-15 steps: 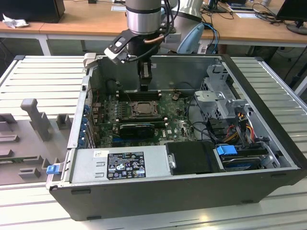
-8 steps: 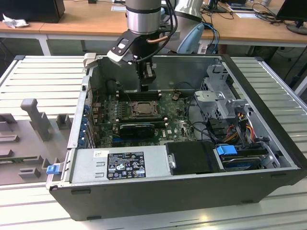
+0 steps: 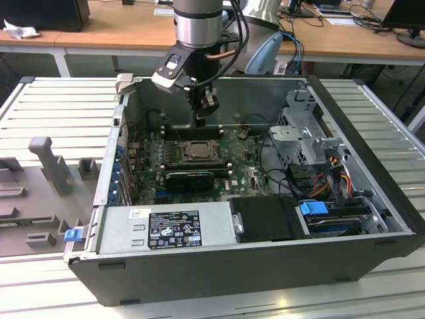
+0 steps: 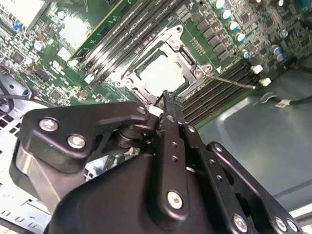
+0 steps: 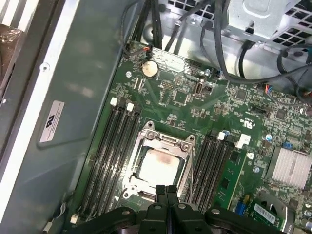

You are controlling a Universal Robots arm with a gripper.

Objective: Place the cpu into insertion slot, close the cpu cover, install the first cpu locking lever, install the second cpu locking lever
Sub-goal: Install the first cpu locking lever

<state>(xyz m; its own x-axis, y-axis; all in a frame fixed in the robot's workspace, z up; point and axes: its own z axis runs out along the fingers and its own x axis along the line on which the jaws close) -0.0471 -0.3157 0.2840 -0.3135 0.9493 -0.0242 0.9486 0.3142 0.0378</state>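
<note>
Claw (image 3: 199, 121): fingers pressed together, gripping nothing, upper centre of the exterior view, hanging just above the insertion slot (image 3: 192, 151). I see the cpu (image 5: 158, 168) seated in it: a silvery-grey square top with a faint brownish blotch. The cpu cover (image 5: 165, 141) frames it, lying flat.

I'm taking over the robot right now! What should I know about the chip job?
Pincer shut, empty, hanging above the insertion slot.
The cpu sits in the slot; the cpu cover lies down over it.
Done: chip placed, cover closed.
Left: the levers, it seems; one locking lever sticks out over the memory slots, seemingly unlatched.
</note>
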